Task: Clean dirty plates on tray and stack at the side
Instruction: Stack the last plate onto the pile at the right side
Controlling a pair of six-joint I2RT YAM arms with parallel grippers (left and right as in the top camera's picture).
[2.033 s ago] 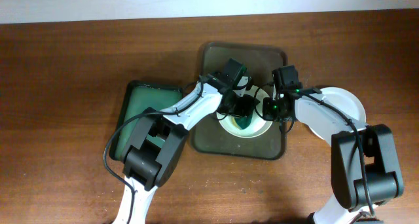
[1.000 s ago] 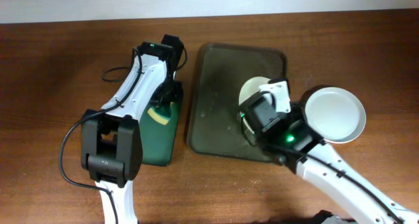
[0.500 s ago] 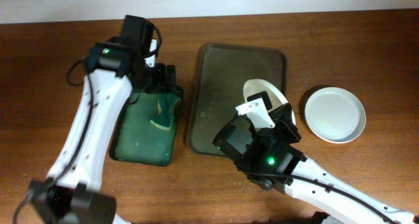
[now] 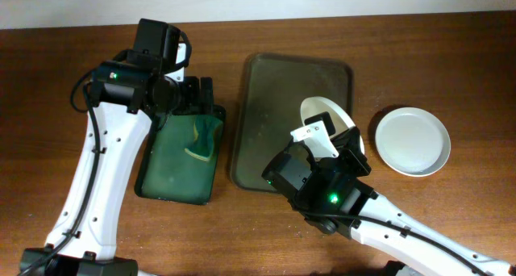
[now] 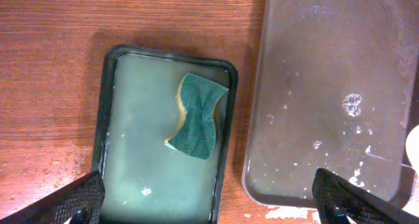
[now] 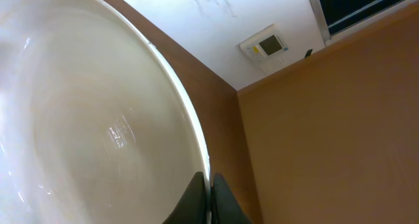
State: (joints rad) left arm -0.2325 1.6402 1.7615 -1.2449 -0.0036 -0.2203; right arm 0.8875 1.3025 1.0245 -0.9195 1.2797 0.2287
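Two plates in view: one plate held tilted on edge by right fingers, pinched shut on its rim, over right part of big brown tray; second plate flat on table, just right of tray; left fingers spread wide, holding nothing, over far end of small green tray w/ sponge lying in it.
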